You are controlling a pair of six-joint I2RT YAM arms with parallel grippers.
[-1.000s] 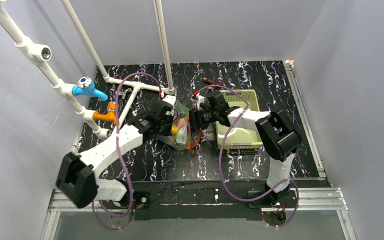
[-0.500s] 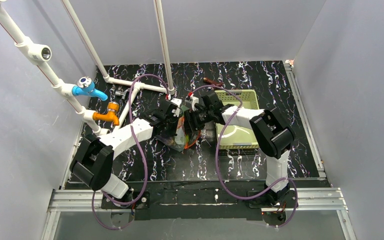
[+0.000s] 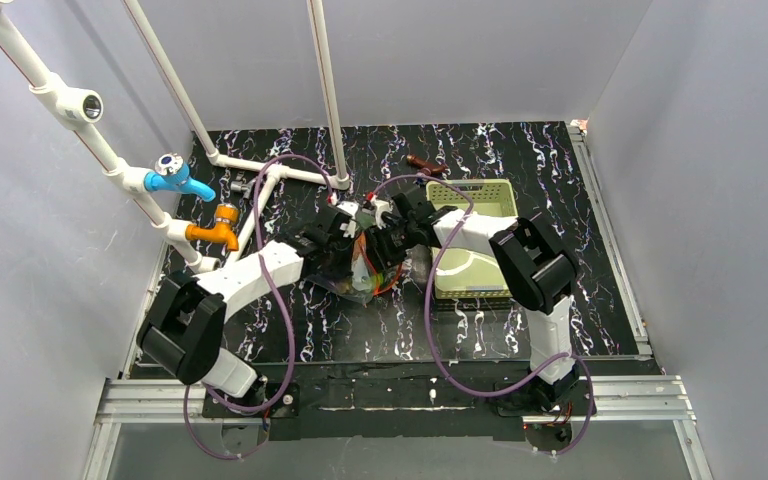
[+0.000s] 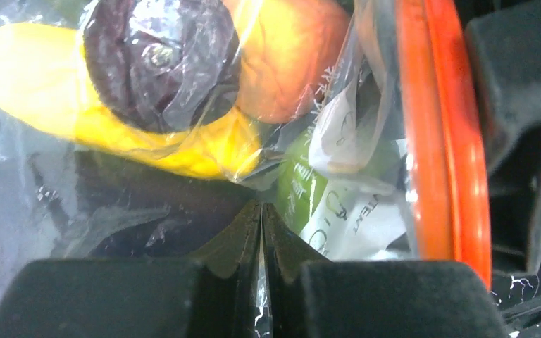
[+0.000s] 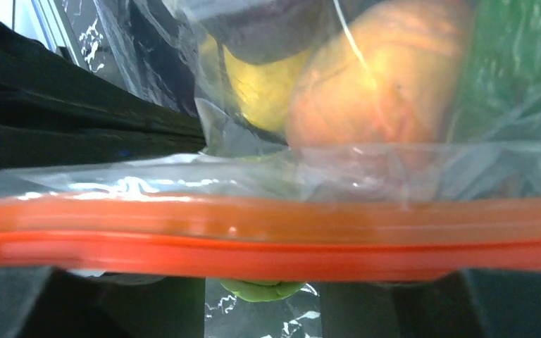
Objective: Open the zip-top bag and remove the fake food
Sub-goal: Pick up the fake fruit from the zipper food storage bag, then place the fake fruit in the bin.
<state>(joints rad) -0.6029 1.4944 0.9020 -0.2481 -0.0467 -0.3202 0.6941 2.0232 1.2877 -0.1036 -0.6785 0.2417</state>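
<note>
The zip-top bag lies on the dark table between my two grippers, its red-orange zipper strip on the right side. Through the plastic I see fake food: a yellow piece, a purple eggplant, an orange tomato and something green. My left gripper is shut, with a fold of the bag's clear film pinched between its jaws. My right gripper has its fingers apart, and the zipper strip runs across in front of both fingertips. From above, the left gripper and right gripper meet over the bag.
A yellow-green perforated basket stands just right of the bag, under the right arm. A brown object with a handle lies behind it. White pipes with a blue valve and an orange valve stand at the left.
The left arm came down onto the bag and pinched its film. The right gripper stayed at the zipper edge, and its fingers drew somewhat closer together.
</note>
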